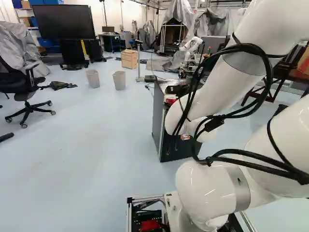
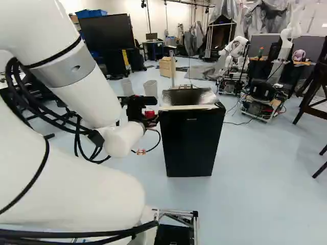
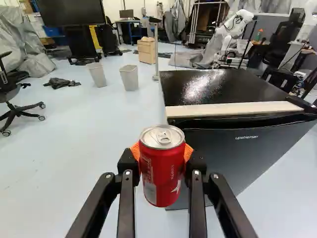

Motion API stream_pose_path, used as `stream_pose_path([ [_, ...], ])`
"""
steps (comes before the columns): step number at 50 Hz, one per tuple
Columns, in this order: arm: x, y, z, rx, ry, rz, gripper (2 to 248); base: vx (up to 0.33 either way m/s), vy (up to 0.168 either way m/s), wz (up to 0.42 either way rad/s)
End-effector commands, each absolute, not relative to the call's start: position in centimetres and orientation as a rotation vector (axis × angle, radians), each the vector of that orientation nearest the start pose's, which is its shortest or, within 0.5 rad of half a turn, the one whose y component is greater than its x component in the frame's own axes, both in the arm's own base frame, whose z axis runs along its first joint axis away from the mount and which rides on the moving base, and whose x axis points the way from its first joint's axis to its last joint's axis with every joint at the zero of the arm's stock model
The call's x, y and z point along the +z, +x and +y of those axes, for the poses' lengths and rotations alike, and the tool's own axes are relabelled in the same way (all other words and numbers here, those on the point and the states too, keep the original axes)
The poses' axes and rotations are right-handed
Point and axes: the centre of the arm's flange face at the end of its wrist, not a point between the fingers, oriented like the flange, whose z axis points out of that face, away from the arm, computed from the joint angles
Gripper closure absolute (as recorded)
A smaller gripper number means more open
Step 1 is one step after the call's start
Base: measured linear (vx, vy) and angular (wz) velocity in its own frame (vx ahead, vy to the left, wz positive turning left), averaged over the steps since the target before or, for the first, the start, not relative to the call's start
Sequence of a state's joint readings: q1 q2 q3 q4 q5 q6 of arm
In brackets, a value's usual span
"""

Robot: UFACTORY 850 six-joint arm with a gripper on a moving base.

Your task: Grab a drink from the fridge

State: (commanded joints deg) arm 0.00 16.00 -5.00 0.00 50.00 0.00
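The end effector [image 3: 162, 152] holds a red can [image 3: 161, 174] between its pads, outside the black fridge [image 3: 237, 148] beside it, so the grab itself looks done.

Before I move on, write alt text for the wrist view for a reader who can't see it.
A red drink can is held between the orange pads of the robot's black hand. A black fridge stands just beyond, and two pale bins stand farther off on the floor.
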Motion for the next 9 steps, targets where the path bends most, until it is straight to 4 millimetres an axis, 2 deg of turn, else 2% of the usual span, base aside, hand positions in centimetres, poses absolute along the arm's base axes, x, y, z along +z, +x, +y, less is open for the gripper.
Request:
stream_pose_path([
  [9,36.56,27.03,0.00,-1.824,-2.558,0.000,151,0.000,0.000,0.000],
])
